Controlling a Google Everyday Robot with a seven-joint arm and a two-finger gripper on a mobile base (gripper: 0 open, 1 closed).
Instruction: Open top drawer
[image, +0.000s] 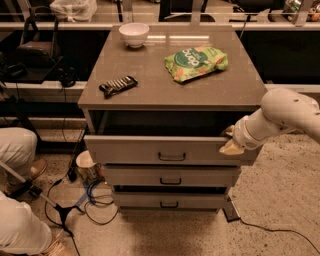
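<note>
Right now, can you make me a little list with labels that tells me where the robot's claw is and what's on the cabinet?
claw: claw at the right end of the top drawer's front, on a white arm reaching in from the right
top drawer: top drawer pulled partly out, black handle in the middle
lower drawers: middle drawer and bottom drawer, fronts set further back
cabinet top: cabinet top holds three things
back left: white bowl
back right: green snack bag
front left: dark wrapped bar
</note>
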